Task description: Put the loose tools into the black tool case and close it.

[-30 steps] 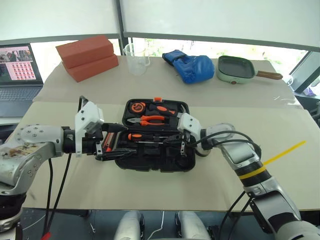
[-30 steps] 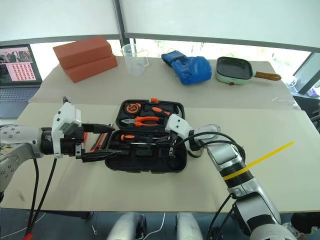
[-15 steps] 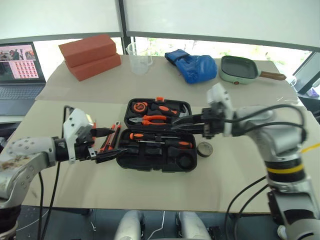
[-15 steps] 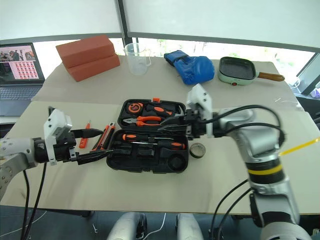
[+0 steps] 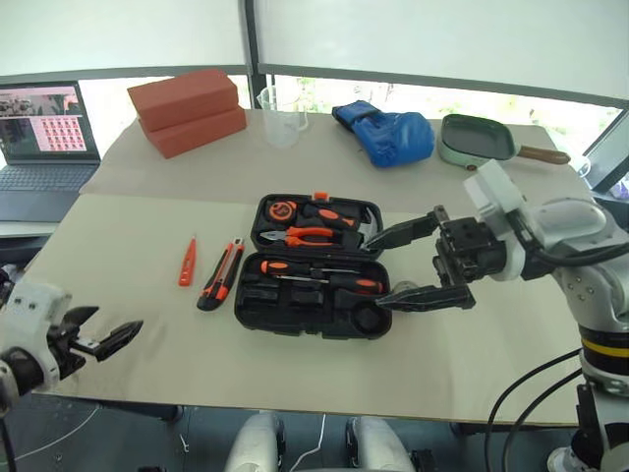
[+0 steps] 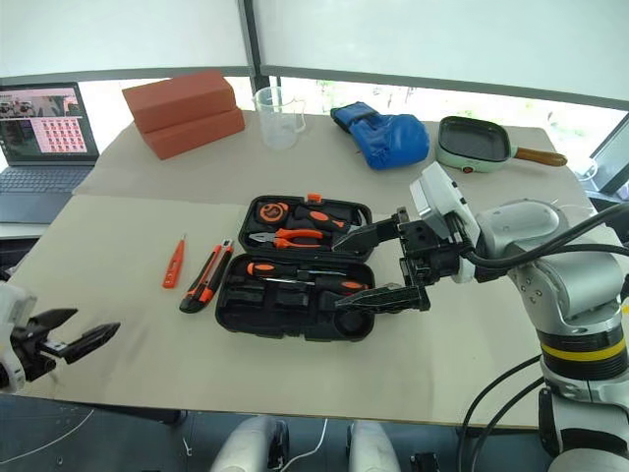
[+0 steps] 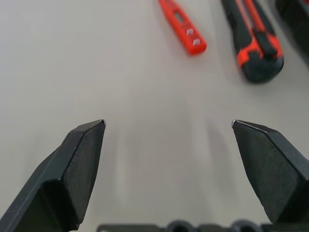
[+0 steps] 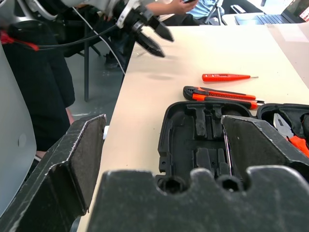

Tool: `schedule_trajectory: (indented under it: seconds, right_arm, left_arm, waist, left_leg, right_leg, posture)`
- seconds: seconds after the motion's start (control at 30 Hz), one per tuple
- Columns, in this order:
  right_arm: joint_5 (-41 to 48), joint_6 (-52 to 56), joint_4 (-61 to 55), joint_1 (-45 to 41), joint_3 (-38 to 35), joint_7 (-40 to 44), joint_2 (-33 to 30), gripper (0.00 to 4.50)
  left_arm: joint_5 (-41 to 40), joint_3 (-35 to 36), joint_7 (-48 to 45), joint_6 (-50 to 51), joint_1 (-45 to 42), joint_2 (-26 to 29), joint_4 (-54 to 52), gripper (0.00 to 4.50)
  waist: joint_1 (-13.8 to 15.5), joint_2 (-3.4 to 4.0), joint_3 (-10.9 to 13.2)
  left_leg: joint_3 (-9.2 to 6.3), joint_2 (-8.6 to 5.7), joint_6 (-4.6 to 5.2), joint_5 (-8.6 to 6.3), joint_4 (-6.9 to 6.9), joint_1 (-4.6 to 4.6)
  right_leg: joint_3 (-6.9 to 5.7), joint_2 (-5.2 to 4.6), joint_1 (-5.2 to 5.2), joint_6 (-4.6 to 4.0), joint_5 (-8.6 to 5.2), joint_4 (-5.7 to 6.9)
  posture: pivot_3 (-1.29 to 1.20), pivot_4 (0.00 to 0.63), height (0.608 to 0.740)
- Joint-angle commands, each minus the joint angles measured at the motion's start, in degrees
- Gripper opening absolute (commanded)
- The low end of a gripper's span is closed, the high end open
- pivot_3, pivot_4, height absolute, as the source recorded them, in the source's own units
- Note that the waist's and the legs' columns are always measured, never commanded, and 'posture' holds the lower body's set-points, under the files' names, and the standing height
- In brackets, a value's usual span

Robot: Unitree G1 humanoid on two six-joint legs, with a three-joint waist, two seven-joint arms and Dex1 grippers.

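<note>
The black tool case [image 5: 257, 300] lies open at the table's middle. Two orange-and-black screwdrivers [image 5: 305, 266] rest in its near half. Left of the case lie the orange-black utility knife [image 5: 220, 274] and the slim orange tester pen [image 5: 187, 262], both loose on the table. My right gripper [image 5: 381, 271] hovers open over the case's right end, its fingers wide apart and empty. My left gripper [image 5: 117, 319] is open and empty at the table's front left edge. In the left wrist view the pen [image 7: 183, 26] and knife [image 7: 253, 38] lie beyond the left gripper [image 7: 167, 123].
Pliers [image 5: 300, 236], a tape measure and a hammer sit in the case's far half. At the back stand two red bricks [image 5: 187, 110], a clear measuring cup [image 5: 283, 113], a blue glove [image 5: 385, 130] and a green pan [image 5: 482, 140]. A laptop [image 5: 44, 133] is far left.
My right gripper has opened, lifted out of the case and drawn back to the right. My left arm has swung left and down, away from the case, to the table's front edge.
</note>
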Motion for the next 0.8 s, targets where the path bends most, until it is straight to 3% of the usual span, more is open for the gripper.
schedule_trajectory:
  seconds: [0.03, 0.2, 0.27, 0.5, 0.8]
  right_arm:
    - [1.2, -2.3, -2.6, 0.9, -1.5, -2.9, 1.6, 4.48]
    - [2.0, -2.7, -6.7, 4.4, -1.8, -6.3, 3.0, 4.48]
    - [2.5, -2.6, -8.8, 6.6, -2.0, -8.1, 3.4, 4.48]
    - [3.9, -2.1, -13.9, 12.5, -3.9, -14.1, 3.8, 4.48]
    - [6.4, -2.1, -18.5, 16.5, -4.9, -19.5, 3.5, 4.48]
  left_arm:
    - [-4.1, -6.9, 0.1, 11.0, -10.0, 8.2, 2.5, 4.5]
    - [-2.4, -21.0, 2.8, 19.4, -28.4, 12.8, 12.3, 4.5]
    - [-1.3, -28.2, 3.6, 23.8, -39.7, 11.1, 19.4, 4.5]
    - [6.7, -47.6, 3.7, 28.7, -61.6, 6.7, 39.5, 4.5]
    - [14.7, -57.8, -0.8, 23.4, -72.6, 0.3, 58.9, 4.5]
  waist:
    - [-0.1, -0.03, 0.0]
    - [-0.9, -0.01, 0.0]
    - [-0.8, -0.04, 0.0]
    - [-0.9, -0.08, 0.0]
    - [-0.7, -0.2, 0.1]
  left_leg:
    - [0.01, 0.03, -0.01, 0.01, 0.0, -0.1]
    - [0.07, -0.01, -0.02, 0.02, -0.1, -0.15]
    - [0.04, -0.03, -0.04, 0.03, -0.13, -0.19]
    - [0.0, -0.11, -0.17, 0.12, -0.13, -0.34]
    - [-0.01, -0.13, -0.17, 0.13, -0.07, -0.4]
  right_leg:
    - [0.02, 0.05, 0.07, -0.03, 0.03, 0.0]
    - [0.07, 0.15, -0.06, -0.01, 0.04, 0.07]
    - [0.09, 0.29, -0.09, -0.02, 0.03, 0.08]
    - [0.1, 0.4, -0.16, 0.0, 0.01, 0.08]
    - [0.09, 0.41, -0.16, 0.05, -0.01, 0.08]
  posture:
    - [0.0, 0.15, 0.738]
    - [0.0, 0.15, 0.738]
    - [0.0, 0.15, 0.738]
    - [0.0, 0.15, 0.738]
    - [0.0, 0.15, 0.738]
